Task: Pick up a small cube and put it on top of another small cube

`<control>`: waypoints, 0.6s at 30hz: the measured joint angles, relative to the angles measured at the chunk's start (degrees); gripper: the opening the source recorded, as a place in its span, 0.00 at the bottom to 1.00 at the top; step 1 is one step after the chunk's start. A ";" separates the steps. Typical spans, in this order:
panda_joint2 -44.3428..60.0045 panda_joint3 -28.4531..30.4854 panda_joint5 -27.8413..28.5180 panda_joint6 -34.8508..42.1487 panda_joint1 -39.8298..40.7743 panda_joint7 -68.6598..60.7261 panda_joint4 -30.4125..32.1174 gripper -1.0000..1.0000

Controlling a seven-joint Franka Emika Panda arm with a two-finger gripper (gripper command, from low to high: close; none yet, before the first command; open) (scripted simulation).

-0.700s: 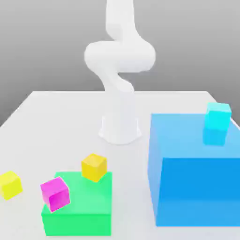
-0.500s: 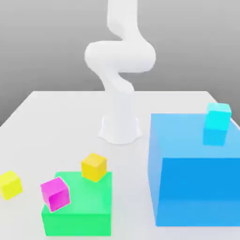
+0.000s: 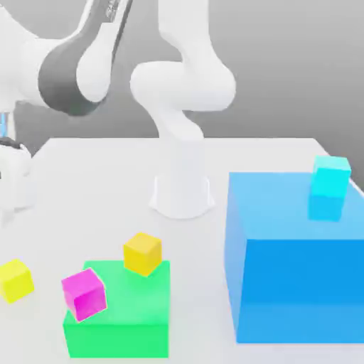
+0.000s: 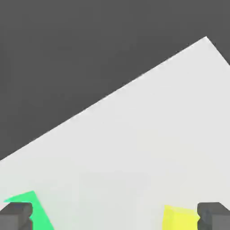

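The lemon-yellow small cube (image 3: 15, 279) lies on the white table near the exterior view's left edge. The golden-yellow cube (image 3: 142, 253) rests on the far edge of a low green block (image 3: 121, 316). My gripper (image 3: 13, 186) hangs above the table on the exterior view's left, higher than the lemon cube and behind it. In the hand view the gripper (image 4: 114, 218) is open, its two dark fingertips (image 4: 214, 215) far apart with nothing between them. The lemon cube (image 4: 179, 218) shows close beside one fingertip. A corner of the green block (image 4: 32, 207) shows near the other.
A magenta cube (image 3: 84, 293) sits on the green block's near left corner. A tall blue block (image 3: 298, 284) stands on the exterior view's right with a cyan cube (image 3: 329, 186) on top. The arm's white base (image 3: 182, 193) stands mid-table. The table edge (image 4: 112, 90) crosses the hand view.
The arm's upper links and hand have swung down into the exterior view's left side, above the lemon cube. None of the cubes or blocks has moved.
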State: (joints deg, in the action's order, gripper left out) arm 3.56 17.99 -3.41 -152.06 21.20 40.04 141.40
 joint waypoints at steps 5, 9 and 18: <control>10.87 -1.37 -7.08 -4.66 5.84 -5.68 1.19 0.50; 19.17 -6.01 -12.24 -10.79 9.92 -9.62 -0.29 0.50; 18.74 -5.88 -11.93 -10.43 9.90 -9.35 -0.17 0.00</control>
State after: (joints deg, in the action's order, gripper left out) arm 22.30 12.11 -15.34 -162.49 31.10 30.69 141.23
